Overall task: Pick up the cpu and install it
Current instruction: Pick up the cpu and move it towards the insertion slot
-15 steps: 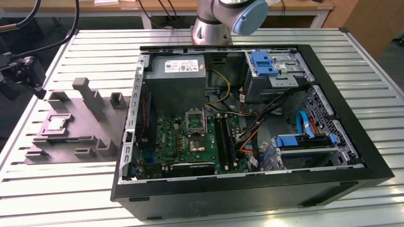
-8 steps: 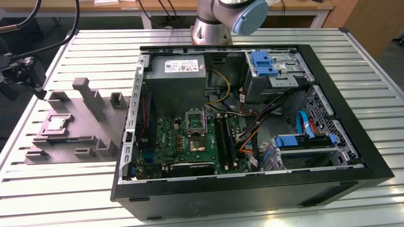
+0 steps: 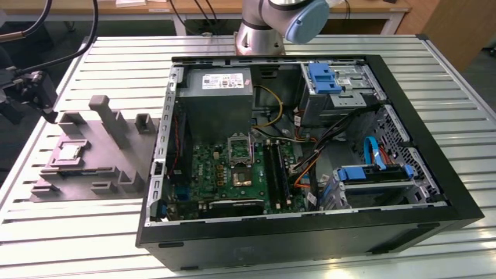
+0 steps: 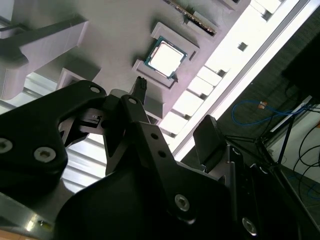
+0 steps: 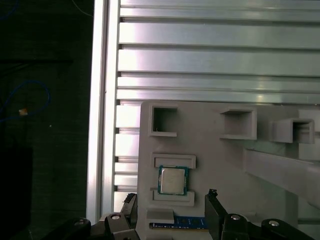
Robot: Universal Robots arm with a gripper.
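Observation:
The cpu (image 3: 68, 153) is a small pale square chip lying flat in a recess of the grey moulded tray (image 3: 93, 180), at the exterior view's left. It also appears in both wrist views, as the cpu (image 4: 164, 58) and the cpu (image 5: 173, 180), seated between raised tray lips. My gripper (image 3: 32, 96) hangs above the table's edge beyond the tray, apart from the chip. In the first wrist view the gripper (image 5: 171, 212) is open, its two black fingers spread wider than the chip and holding nothing. The green motherboard (image 3: 225, 171) with its silver socket frame (image 3: 240, 148) lies inside the open computer case.
The black computer case (image 3: 434, 192) fills the middle and right of the slatted metal table (image 3: 78, 244); inside are a power supply, cables and blue drive brackets. Upright posts (image 3: 104, 113) rise from the tray. A blue-edged strip (image 5: 180, 221) sits in the tray beside the chip. The table edge (image 5: 102, 125) drops to dark floor.

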